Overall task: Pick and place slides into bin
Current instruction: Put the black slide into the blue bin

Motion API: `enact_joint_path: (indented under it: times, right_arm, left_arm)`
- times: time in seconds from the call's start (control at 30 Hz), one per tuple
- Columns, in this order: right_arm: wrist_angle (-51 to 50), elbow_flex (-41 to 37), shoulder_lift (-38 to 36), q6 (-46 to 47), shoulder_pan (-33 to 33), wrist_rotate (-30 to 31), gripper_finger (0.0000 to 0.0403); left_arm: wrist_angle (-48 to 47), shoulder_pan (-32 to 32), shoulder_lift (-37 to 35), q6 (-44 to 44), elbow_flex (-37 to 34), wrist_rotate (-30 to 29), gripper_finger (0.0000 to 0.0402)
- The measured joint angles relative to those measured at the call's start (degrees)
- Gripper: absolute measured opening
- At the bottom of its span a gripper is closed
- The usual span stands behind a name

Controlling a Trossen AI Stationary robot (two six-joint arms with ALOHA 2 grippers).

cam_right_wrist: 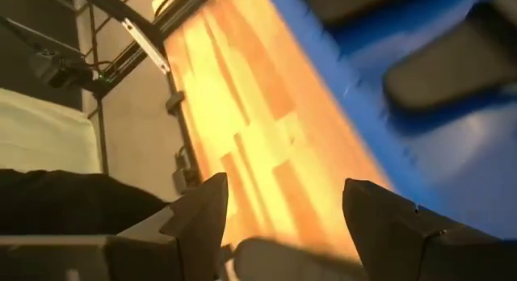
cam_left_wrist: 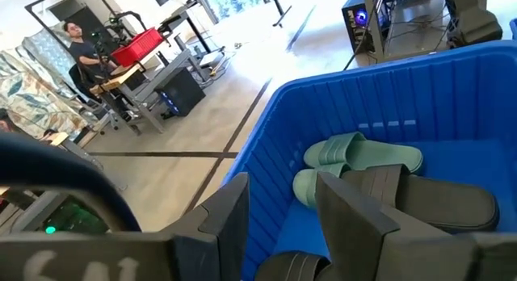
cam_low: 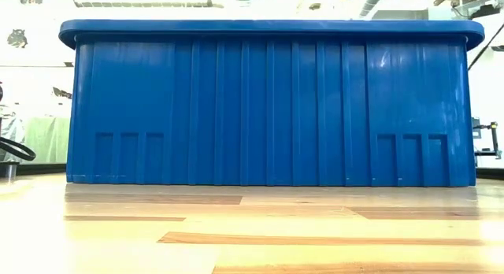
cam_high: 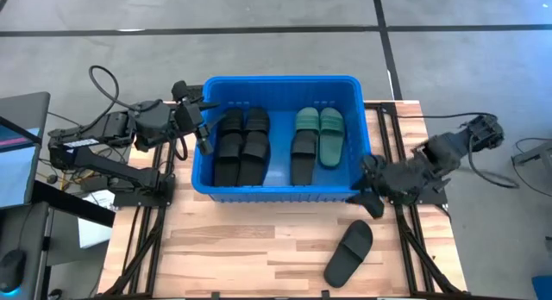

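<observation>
Right gripper, fingers apart and empty, hangs beside the bin rim's corner.

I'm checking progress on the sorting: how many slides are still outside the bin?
1. A single black slide lies on the wooden table, in front of the blue bin toward its right end. No others show; the low view is blocked by the bin.

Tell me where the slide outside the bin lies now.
In the high view, one black slide lies on the table in front of the bin, below the right gripper.
</observation>
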Motion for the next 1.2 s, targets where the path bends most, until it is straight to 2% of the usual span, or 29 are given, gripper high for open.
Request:
enact_joint_path:
  times: [0.3, 0.57, 0.77, 0.9, 1.2]
  right_arm:
    - [-1.9, 0.0, 7.8, 24.2, 17.5, 8.4, 0.023]
    - [-0.1, 0.0, 18.6, 38.3, 24.7, 9.5, 0.023]
    - [3.2, 0.0, 27.5, 40.9, 25.6, 8.6, 0.023]
    - [0.7, 2.2, 33.5, 41.3, 25.4, 8.3, 0.023]
    - [-19.8, 13.8, 46.7, 41.3, 25.6, 3.8, 0.023]
  left_arm:
    - [-0.3, 0.0, 0.0, 0.0, 0.0, 3.0, 0.0133]
    - [-0.2, 0.0, 0.0, 0.0, 0.0, 4.4, 0.0133]
    - [-0.1, 0.0, 0.0, -0.8, 0.0, 5.6, 0.0133]
    - [0.3, 0.0, 0.0, -1.0, 0.0, 6.2, 0.0133]
    - [0.3, 0.0, 0.0, -1.5, 0.0, 6.2, 0.0133]
